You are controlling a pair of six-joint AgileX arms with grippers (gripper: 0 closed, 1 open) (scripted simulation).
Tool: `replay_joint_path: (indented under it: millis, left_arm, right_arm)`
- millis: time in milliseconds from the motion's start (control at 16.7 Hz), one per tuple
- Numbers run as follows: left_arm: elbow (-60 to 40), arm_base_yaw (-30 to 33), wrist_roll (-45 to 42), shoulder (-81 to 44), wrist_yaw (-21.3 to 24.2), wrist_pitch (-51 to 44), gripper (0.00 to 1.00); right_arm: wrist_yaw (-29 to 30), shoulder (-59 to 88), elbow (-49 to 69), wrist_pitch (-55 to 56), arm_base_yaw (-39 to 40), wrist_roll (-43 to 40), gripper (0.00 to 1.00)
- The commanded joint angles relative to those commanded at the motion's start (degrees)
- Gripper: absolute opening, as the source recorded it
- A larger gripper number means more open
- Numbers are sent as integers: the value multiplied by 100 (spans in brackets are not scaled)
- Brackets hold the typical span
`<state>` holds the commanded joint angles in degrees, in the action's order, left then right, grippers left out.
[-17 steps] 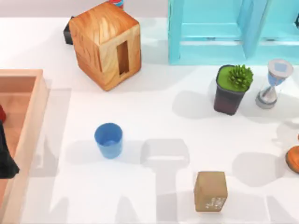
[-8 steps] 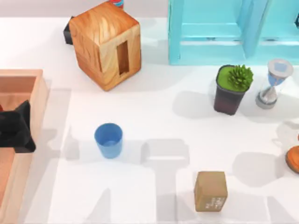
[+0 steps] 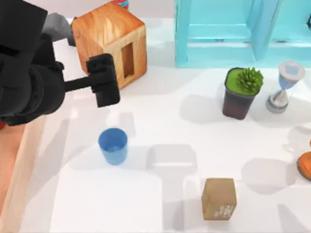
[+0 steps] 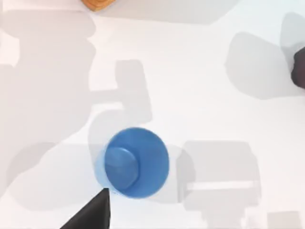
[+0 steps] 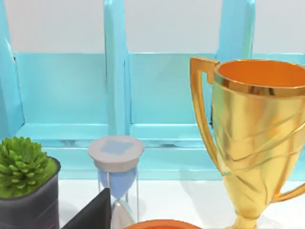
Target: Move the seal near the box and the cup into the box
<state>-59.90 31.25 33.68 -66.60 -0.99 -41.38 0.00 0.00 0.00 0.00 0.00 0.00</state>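
Top view: the left gripper (image 3: pixel 103 80) hangs above the table beside the orange block (image 3: pixel 111 44), holding nothing; its finger spread cannot be told. The cup (image 3: pixel 113 145) stands upright below it, apart, right of the box (image 3: pixel 24 160). The seal (image 3: pixel 219 198) sits well to the right.

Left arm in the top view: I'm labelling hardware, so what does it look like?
The left arm is matte black and bulky, with rounded housings and a grey segment near its top. A thin black link leads to a blocky black head. No cables or markings are visible.
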Motion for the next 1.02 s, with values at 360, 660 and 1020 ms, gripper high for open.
replay_joint_path:
  millis: [360, 660, 1020]
  left_arm:
    - [-2699, 1544, 1410, -3041, 36, -1809, 100]
    - [-4394, 2564, 2259, -5015, 83, -2928, 100]
    - [-5179, 3051, 2640, -5958, 111, -3441, 100]
  right_arm:
    - [0, 0, 0, 0, 0, 0, 100]
    - [0, 0, 0, 0, 0, 0, 100]
    - [0, 0, 0, 0, 0, 0, 100]
